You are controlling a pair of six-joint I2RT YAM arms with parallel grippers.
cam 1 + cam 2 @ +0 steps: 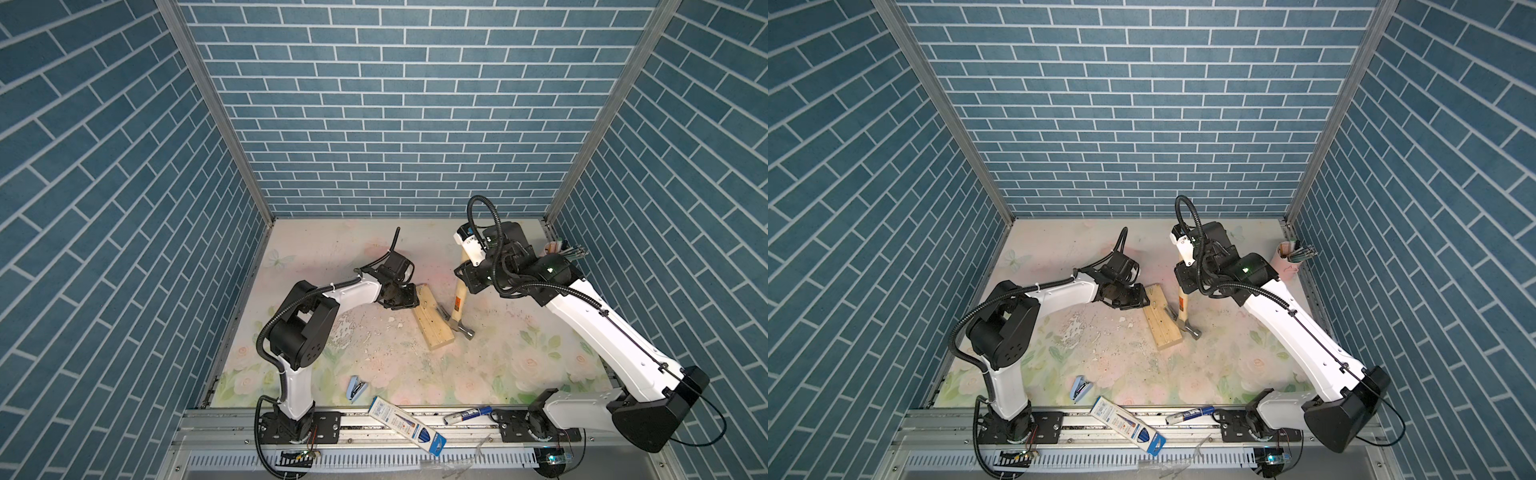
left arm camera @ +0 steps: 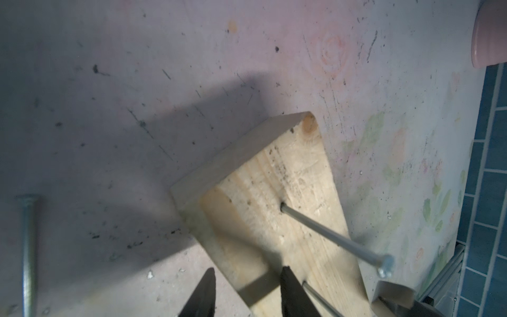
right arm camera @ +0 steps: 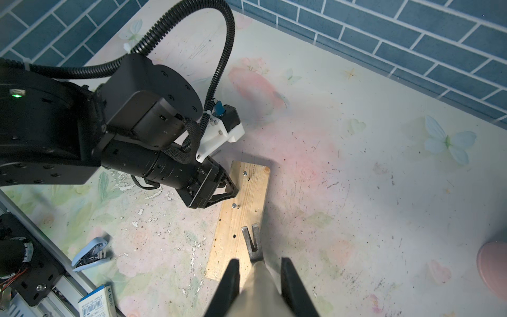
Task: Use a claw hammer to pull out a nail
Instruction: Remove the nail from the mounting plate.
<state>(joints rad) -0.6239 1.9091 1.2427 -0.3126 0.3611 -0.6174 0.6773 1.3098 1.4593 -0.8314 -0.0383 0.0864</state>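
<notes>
The claw hammer [image 1: 458, 305] has a pale wooden handle and a grey head [image 1: 466, 330]. It stands steeply, and its forked claw [image 3: 251, 237] is held above the wooden block [image 3: 241, 189] short of the nearer nail [image 3: 234, 205]. A second nail [image 3: 245, 173] stands farther along the block. My right gripper [image 3: 260, 260] is shut on the hammer's handle [image 3: 260, 291], also seen in a top view [image 1: 1181, 278]. My left gripper [image 2: 248, 269] is at the block's far end [image 1: 424, 295], jaws apart, one fingertip [image 2: 286, 277] over the block's top beside a nail [image 2: 329, 233], the other over the table.
A loose nail [image 2: 27, 247] lies on the table left of the block. A pink cup [image 1: 1287, 259] of pens stands at the back right. A blue stapler [image 1: 357, 388], a pen box [image 1: 405, 424] and a marker [image 1: 467, 414] lie along the front edge.
</notes>
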